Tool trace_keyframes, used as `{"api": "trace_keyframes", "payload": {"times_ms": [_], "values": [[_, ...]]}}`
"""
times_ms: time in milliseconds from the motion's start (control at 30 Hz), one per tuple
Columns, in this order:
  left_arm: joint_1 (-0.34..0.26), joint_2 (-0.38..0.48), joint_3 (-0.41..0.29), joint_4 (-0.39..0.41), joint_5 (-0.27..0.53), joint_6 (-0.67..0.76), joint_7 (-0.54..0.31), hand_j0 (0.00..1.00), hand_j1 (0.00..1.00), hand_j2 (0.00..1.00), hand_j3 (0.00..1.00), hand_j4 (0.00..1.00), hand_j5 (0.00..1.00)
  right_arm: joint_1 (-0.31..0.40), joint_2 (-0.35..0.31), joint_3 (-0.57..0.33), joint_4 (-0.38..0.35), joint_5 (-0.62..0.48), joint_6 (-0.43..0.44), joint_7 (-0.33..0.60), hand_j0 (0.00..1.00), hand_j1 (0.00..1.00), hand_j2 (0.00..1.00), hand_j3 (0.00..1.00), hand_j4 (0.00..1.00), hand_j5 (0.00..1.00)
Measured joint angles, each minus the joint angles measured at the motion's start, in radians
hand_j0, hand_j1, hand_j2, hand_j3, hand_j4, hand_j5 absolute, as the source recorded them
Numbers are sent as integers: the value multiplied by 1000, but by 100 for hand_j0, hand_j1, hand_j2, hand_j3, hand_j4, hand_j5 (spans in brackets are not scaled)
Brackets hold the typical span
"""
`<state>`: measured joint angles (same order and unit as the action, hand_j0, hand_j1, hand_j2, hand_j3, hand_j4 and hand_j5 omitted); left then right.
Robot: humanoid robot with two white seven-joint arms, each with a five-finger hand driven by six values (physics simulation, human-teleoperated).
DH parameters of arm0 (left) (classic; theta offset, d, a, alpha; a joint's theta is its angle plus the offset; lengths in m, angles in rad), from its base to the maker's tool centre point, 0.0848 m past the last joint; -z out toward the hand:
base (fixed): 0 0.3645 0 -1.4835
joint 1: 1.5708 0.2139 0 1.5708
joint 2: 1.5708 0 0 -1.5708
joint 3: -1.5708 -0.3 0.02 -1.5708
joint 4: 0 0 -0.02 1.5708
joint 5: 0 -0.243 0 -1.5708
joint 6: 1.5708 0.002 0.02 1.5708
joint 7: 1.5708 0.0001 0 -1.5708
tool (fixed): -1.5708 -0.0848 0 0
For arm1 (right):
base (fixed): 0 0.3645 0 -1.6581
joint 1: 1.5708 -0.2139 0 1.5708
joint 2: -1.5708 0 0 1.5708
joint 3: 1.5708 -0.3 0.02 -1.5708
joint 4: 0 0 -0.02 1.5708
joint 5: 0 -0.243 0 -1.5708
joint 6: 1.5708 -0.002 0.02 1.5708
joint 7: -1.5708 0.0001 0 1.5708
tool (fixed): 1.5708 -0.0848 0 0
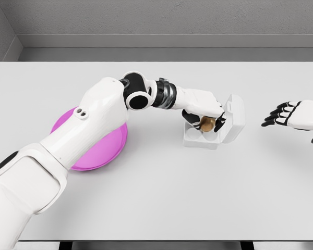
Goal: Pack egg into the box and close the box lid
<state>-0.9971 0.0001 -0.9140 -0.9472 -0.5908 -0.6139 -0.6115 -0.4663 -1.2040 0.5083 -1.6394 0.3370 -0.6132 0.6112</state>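
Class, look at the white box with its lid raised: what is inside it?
A brown egg sits at the opening of the box, gripped by the left hand. The hand covers much of the interior, so anything else inside cannot be seen.

Bright, even overhead light; soft faint shadows under arm on table (pixel 156 208); sharp render, no glare, no blur.

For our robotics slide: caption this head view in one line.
Left hand holds a brown egg over the open white box; right hand waits open.
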Motion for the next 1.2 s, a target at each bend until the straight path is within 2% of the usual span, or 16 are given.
{"api": "trace_keyframes", "payload": {"times_ms": [467, 733, 1200], "values": [[-34, 0, 9, 33, -1, 0, 1, 46, 46, 46, 46, 46, 46, -2, 0, 0, 1, 1, 0, 0, 100, 100, 100, 100, 100, 100], [-34, 0, 13, 89, -6, -1, 1, 46, 46, 46, 46, 46, 46, -2, -3, -1, 1, 1, 0, 0, 100, 100, 100, 100, 100, 100], [-34, 0, 13, 110, -8, 0, 1, 46, 46, 46, 46, 46, 46, -2, -4, 0, 1, 1, 0, 0, 100, 100, 100, 100, 100, 100]]}}
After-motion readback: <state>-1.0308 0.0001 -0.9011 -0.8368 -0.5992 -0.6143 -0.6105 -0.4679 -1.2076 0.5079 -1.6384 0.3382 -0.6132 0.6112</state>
